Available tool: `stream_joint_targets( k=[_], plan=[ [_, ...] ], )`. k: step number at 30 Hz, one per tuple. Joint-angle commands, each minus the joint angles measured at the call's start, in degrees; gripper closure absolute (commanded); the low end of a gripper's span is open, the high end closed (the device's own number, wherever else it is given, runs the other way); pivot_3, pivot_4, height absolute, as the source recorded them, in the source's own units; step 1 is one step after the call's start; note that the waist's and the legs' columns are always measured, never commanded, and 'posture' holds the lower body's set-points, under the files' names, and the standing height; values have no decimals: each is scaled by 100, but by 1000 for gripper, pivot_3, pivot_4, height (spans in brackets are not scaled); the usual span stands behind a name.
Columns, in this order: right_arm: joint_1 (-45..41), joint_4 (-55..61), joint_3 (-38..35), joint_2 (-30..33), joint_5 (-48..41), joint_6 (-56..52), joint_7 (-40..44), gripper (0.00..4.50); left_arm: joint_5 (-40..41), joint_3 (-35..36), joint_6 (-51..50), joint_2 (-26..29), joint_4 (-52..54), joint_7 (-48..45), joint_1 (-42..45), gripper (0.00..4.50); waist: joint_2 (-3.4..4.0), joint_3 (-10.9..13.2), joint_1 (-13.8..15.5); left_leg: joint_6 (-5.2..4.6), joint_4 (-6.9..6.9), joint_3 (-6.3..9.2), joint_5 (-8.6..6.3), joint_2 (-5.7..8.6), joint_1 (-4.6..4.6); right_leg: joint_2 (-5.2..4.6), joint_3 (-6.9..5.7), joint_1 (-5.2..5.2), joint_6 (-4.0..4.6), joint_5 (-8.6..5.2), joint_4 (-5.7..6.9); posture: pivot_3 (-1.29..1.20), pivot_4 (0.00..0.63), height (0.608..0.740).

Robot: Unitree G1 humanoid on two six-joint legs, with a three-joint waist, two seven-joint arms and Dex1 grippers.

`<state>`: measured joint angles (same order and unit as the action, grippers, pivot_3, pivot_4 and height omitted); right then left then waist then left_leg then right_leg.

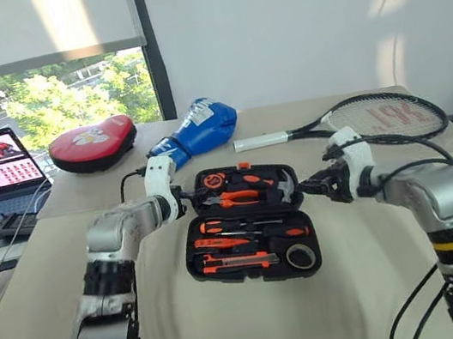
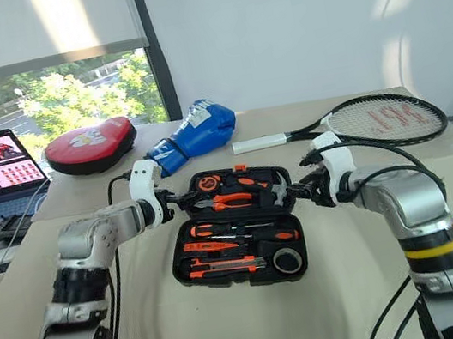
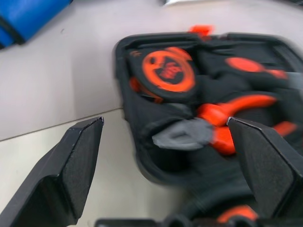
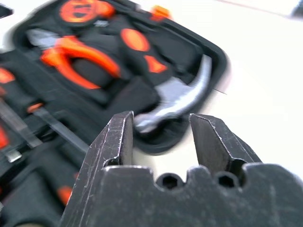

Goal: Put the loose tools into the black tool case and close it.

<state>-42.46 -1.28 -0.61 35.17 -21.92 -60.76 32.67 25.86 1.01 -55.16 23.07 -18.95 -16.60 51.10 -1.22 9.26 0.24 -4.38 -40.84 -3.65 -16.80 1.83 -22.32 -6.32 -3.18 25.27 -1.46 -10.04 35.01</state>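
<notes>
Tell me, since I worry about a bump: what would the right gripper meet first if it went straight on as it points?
Probably the far half of the open black plastic tool case, near the steel claw hammer. The right gripper is open and aims there, though depth is unclear.

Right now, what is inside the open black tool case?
The black tool case holds orange pliers, a hammer, a tape measure, screwdrivers, a utility knife and a black tape roll. What lies beneath them is hidden.
</notes>
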Motion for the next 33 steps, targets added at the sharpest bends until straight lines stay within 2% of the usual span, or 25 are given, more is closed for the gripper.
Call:
stream_joint_targets(
  k=[1,6,10,13,16,18,23,26,29,33],
  plan=[
    [-429,-691,10,-164,183,306,-52,2252,-360,-23,344,106,-684,-246,396,0,0,0,-33,0,5,0,0,1,-1,0,-3,1,0,0,-4,0,150,740],
    [-1046,-2263,293,-465,557,876,141,2252,-745,-87,680,34,-2082,-662,1000,0,-1,1,-95,0,10,1,0,5,-4,-3,-11,0,-9,-6,-12,0,150,740],
    [-1310,-3130,404,-625,740,1232,354,2252,-916,-57,854,-103,-2638,-844,1193,0,-1,1,-91,0,10,7,0,11,-6,-12,-19,-1,-13,-8,-11,0,150,740],
    [-1418,-3467,462,-676,869,1401,494,2982,-980,-67,1042,-146,-2820,-1132,1222,747,0,1,-109,1,9,10,-1,10,-5,-15,-22,-3,-14,-8,-9,0,150,740],
    [-1437,-3444,424,-659,863,1400,656,4023,-976,-22,1048,-138,-2783,-1355,1216,1840,0,1,-120,3,9,10,0,7,-1,-14,-23,-3,-14,-8,-4,0,150,740],
    [-1402,-3354,421,-641,869,1410,743,4499,-978,-12,995,-115,-2740,-1482,1195,2584,0,1,-123,5,7,10,0,6,-1,-15,-22,-3,-13,-7,-1,0,150,740],
    [-1202,-3045,272,-708,789,1757,814,4500,-997,74,1428,-103,-2627,-1843,1084,4398,0,1,-107,6,5,13,0,10,-2,-20,-24,-3,-13,-7,1,0,150,740],
    [-891,-2402,-13,-763,635,2382,864,4500,-776,276,1987,-175,-2042,-2188,893,4481,0,2,-111,6,5,14,0,9,-1,-21,-24,-3,-13,-7,0,0,150,740],
    [-189,-1227,-219,-730,725,3416,757,4500,-756,223,2595,-129,-1115,-2609,412,4481,1,3,-107,11,6,14,2,8,-12,-22,-24,15,-13,-7,8,0,150,740],
    [600,-101,-390,-665,653,4021,808,4500,-730,137,3037,-24,-109,-3035,-170,4481,2,3,-102,15,-2,8,4,13,-78,-24,-20,96,-13,-6,26,0,150,740]
  ],
)
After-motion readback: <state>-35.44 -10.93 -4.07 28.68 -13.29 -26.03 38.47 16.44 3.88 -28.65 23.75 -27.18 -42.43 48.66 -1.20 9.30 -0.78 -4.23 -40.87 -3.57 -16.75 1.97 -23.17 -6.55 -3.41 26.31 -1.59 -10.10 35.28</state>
